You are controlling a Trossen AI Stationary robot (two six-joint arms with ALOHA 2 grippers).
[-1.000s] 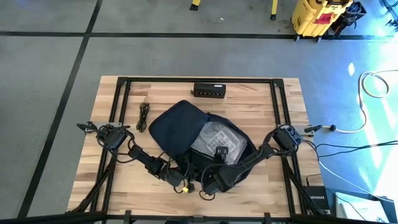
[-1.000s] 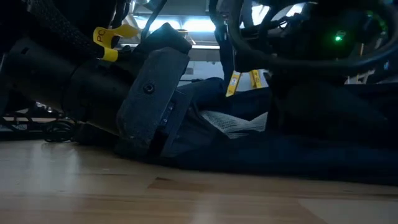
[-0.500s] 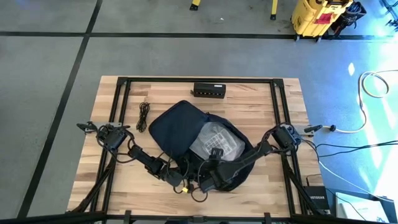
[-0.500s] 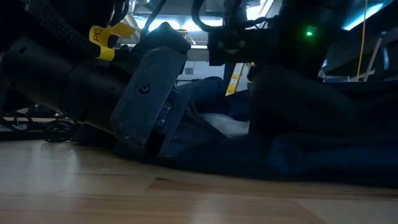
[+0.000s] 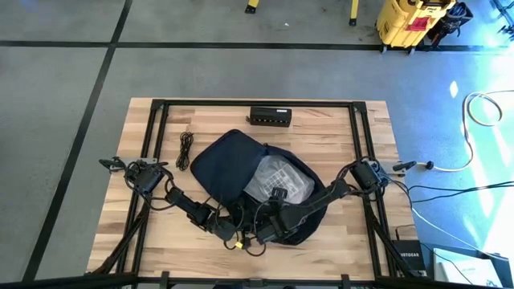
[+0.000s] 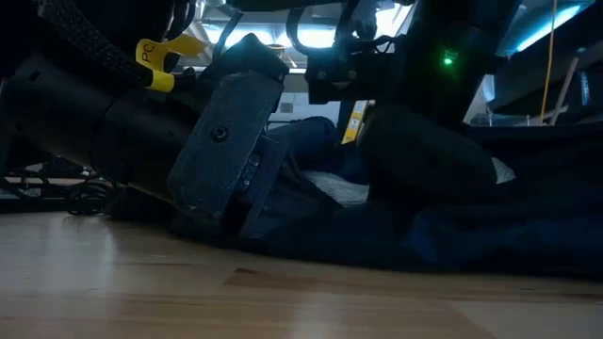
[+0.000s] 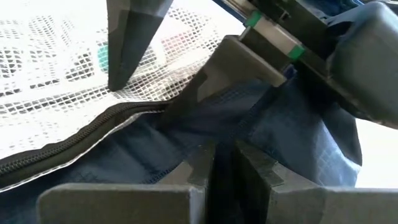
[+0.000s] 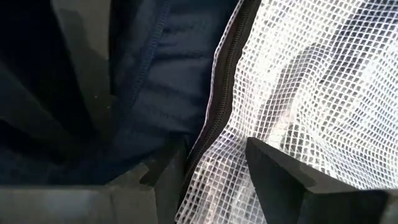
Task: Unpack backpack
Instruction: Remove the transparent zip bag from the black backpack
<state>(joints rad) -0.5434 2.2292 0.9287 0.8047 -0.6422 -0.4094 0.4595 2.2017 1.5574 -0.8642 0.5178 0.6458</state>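
The backpack [image 5: 241, 164] lies open mid-table, w/ a white mesh pouch [image 5: 277, 181] showing inside. Left gripper [image 7: 222, 163] is at its near edge, fingers pinched together on the navy fabric. Right gripper [image 8: 208, 165] has its fingers around the pouch's zipper edge [image 8: 217, 81], not yet gripping it.

Overhead view straight down, low view level at tabletop, both wrist views close on backpack [image 5: 233, 164] fabric.

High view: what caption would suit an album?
Two grippers, left and right, work the backpack around a mesh pouch.
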